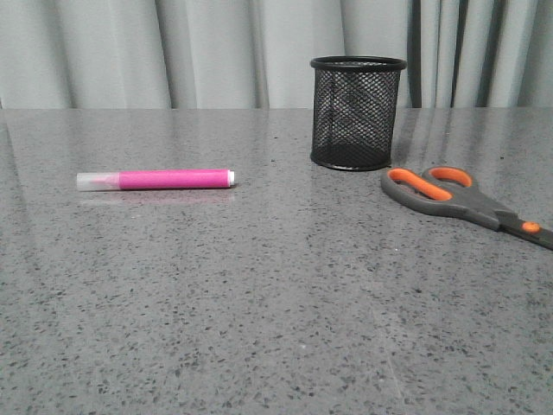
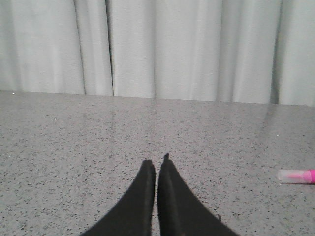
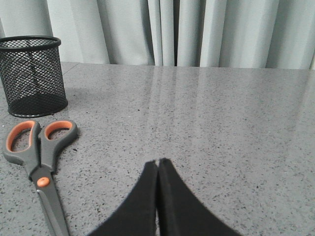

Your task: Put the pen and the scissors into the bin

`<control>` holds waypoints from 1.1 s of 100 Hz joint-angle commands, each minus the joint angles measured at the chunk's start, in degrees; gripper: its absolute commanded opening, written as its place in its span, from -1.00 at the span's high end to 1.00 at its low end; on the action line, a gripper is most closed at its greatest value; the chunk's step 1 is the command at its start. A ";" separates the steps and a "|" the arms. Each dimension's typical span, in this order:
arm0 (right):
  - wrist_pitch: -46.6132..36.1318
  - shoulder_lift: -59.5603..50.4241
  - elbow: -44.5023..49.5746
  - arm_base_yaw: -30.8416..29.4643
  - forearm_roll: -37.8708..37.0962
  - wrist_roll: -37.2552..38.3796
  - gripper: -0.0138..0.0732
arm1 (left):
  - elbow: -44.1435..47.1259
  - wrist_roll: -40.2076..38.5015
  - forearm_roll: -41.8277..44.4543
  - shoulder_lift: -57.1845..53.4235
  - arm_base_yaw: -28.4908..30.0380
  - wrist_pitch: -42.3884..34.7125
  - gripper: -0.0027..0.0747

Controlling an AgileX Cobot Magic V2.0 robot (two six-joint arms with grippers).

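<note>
Plainly, nothing was grasped: my left gripper [image 2: 157, 164] and right gripper [image 3: 158, 164] sat pinched together, empty. The pen [image 1: 155, 179] lay left of the upright bin [image 1: 357, 112], the scissors [image 1: 467, 204] right. I judged opening wide and straddling the pen's middle best.

One pen [image 1: 155, 179] lies on the table [image 1: 259, 303], and there is one pair of scissors [image 1: 467, 203]. One bin [image 1: 357, 112] stands there too, so the table holds three loose things in all. Two grippers show, the left gripper [image 2: 157, 164] and the right gripper [image 3: 157, 162].
</note>
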 commanded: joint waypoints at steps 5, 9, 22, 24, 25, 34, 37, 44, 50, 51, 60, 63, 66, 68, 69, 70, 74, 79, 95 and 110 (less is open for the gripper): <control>-4.23 -1.09 0.77 -0.40 -0.16 -0.23 0.86 | 2.59 -0.70 -0.26 -1.88 0.05 -4.14 0.98; -4.23 -1.09 0.77 -0.40 -0.16 -0.23 0.86 | 2.59 -0.70 -0.26 -1.88 0.05 -4.14 0.98; -4.23 -1.09 0.77 -0.40 -0.16 -0.23 0.86 | 2.59 -0.70 -0.26 -1.88 0.05 -4.14 0.98; -4.23 -1.09 0.77 -0.40 -0.16 -0.23 0.86 | 2.59 -0.70 -0.26 -1.88 0.05 -4.14 0.98; -4.23 -1.09 0.77 -0.40 -0.16 -0.23 0.86 | 2.59 -0.70 -0.26 -1.88 0.05 -4.14 0.98; -4.23 -1.09 0.77 -0.40 -0.16 -0.23 0.86 | 2.59 -0.70 -0.26 -1.88 0.05 -4.14 0.98; -4.23 -1.09 0.77 -0.40 -0.16 -0.23 0.86 | 2.59 -0.70 -0.26 -1.88 0.05 -4.14 0.98; -4.23 -1.09 0.77 -0.40 -0.16 -0.23 0.86 | 2.59 -0.70 -0.26 -1.88 0.05 -4.14 0.98; -4.23 -1.09 0.77 -0.40 -0.16 -0.23 0.86 | 2.59 -0.70 -0.26 -1.88 0.05 -4.14 0.98; -4.23 -1.09 0.77 -0.40 -0.16 -0.23 0.86 | 2.59 -0.70 -0.26 -1.88 0.05 -4.14 0.98; -4.23 -1.09 0.77 -0.40 -0.16 -0.23 0.86 | 2.59 -0.70 -0.26 -1.88 0.05 -4.14 0.98; -4.23 -1.09 0.77 -0.40 -0.16 -0.23 0.86 | 2.59 -0.70 -0.26 -1.88 0.05 -4.14 0.98; -4.23 -1.09 0.77 -0.40 -0.16 -0.23 0.86 | 2.59 -0.70 -0.26 -1.88 0.05 -4.14 0.98; -4.23 -1.09 0.77 -0.40 -0.16 -0.23 0.86 | 2.59 -0.70 -0.26 -1.88 0.05 -4.14 0.98; -4.23 -1.09 0.77 -0.40 -0.16 -0.23 0.86 | 2.59 -0.70 -0.26 -1.88 0.05 -4.14 0.98; -4.23 -1.09 0.77 -0.40 -0.16 -0.23 0.86 | 2.59 -0.70 -0.26 -1.88 0.05 -4.14 0.98; -4.57 -1.09 0.77 -0.40 -0.16 -0.23 0.86 | 2.59 -0.70 -0.26 -1.88 0.05 -4.14 0.98; -5.07 -1.09 0.77 -0.40 -0.16 -0.23 0.86 | 2.59 -0.70 -0.26 -1.88 0.05 -4.14 0.98; -5.18 -1.09 0.77 -0.40 -0.16 -0.23 0.86 | 2.59 -0.70 -0.26 -1.88 0.05 -4.28 0.98; -5.32 -1.09 0.77 -0.40 -0.16 -0.23 0.86 | 2.59 -0.70 -0.26 -1.88 0.05 -4.59 0.98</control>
